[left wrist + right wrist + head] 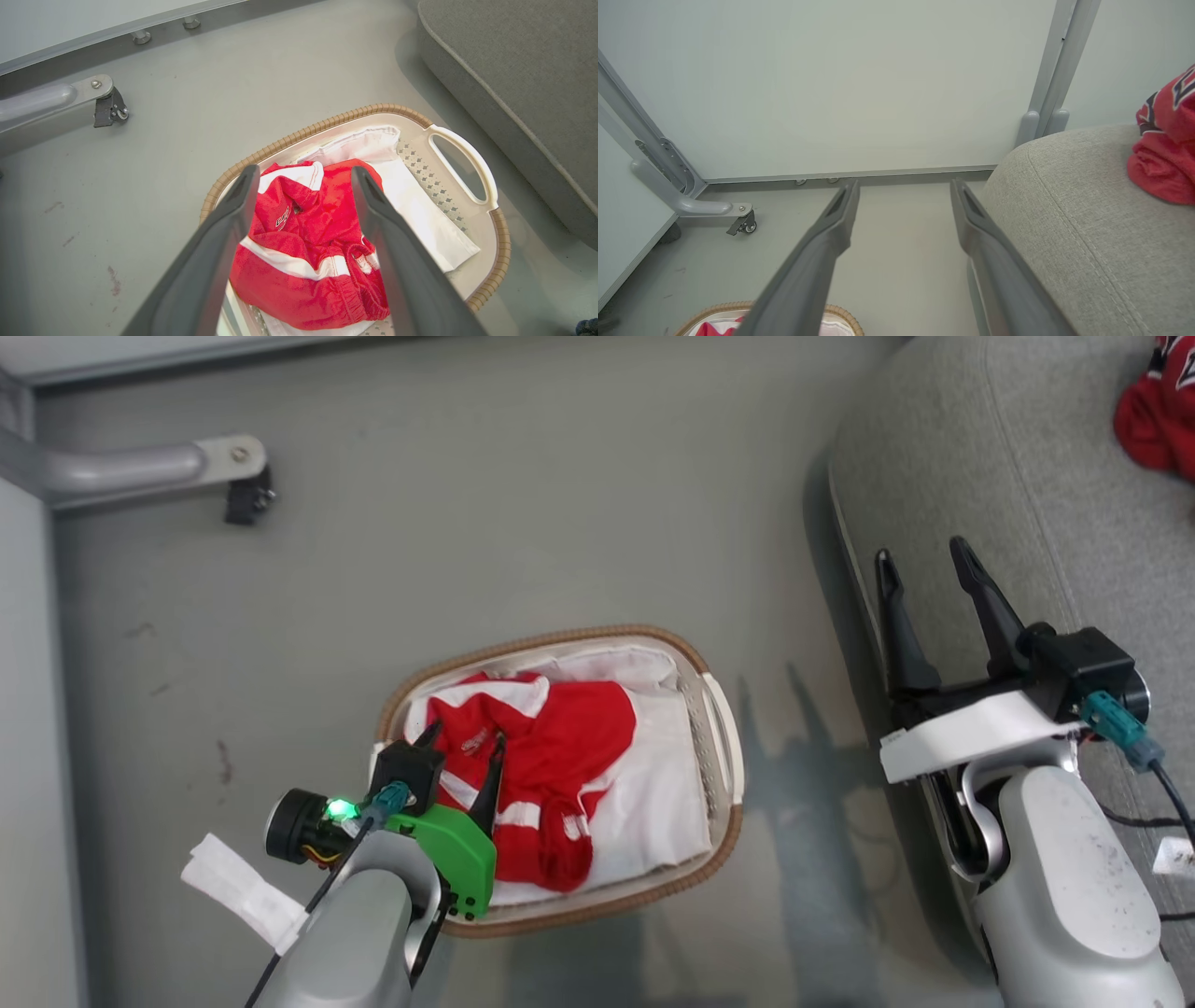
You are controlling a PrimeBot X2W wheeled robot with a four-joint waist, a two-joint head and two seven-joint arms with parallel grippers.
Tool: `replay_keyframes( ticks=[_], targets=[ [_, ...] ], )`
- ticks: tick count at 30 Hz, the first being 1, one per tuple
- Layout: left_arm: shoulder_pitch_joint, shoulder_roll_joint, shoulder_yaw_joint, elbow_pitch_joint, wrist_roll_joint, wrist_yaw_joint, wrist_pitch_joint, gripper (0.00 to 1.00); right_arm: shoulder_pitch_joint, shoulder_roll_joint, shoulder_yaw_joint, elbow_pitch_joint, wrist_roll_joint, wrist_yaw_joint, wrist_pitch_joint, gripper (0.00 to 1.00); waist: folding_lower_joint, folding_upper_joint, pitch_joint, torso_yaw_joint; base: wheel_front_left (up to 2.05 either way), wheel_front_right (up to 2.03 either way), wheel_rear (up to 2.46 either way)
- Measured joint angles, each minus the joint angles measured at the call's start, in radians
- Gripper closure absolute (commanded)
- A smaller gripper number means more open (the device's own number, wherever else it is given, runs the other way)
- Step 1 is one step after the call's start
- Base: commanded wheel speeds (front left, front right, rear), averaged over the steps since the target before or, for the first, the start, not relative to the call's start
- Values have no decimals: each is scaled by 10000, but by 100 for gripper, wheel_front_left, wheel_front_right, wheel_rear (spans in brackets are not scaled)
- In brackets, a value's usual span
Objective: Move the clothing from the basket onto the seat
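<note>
The white basket with a brown woven rim stands on the floor and holds red and white clothing on a white liner sheet. My left gripper hovers open over the basket's left part, its fingers on either side of the red garment without pinching it. Off to the right, my right gripper is open and empty above the rounded edge of the grey seat. One more red piece of clothing lies on the seat at the far right, seen as a red bundle in the right wrist view.
A grey frame leg with a caster juts over the floor at the upper left. A pale wall panel with metal posts closes off the far side. Bare grey floor lies between basket, wall and seat.
</note>
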Motion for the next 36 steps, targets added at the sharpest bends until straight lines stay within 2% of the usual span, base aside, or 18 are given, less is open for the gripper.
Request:
replay_keyframes(
  ticks=[15, 23, 36],
  targets=[
    [-1732, 63, -1425, 2600, 1039, 236, 0, 0, -997, -6, 817, -821, 270, 0, 0, 0, 1, 0, 2734, -1225, 0, 0, 0],
    [-2359, 105, -1384, 3601, 951, 545, 291, 0, -1232, -8, 1225, -1020, 272, 0, 0, 0, 1, 0, 3799, -1797, 0, 0, 0],
    [-2715, 314, -1430, 3937, 846, 1331, 1197, 0, -1423, -2, 1463, -1147, 293, 0, 0, 0, 0, 0, 4609, -2313, 0, 0, 0]
  ],
)
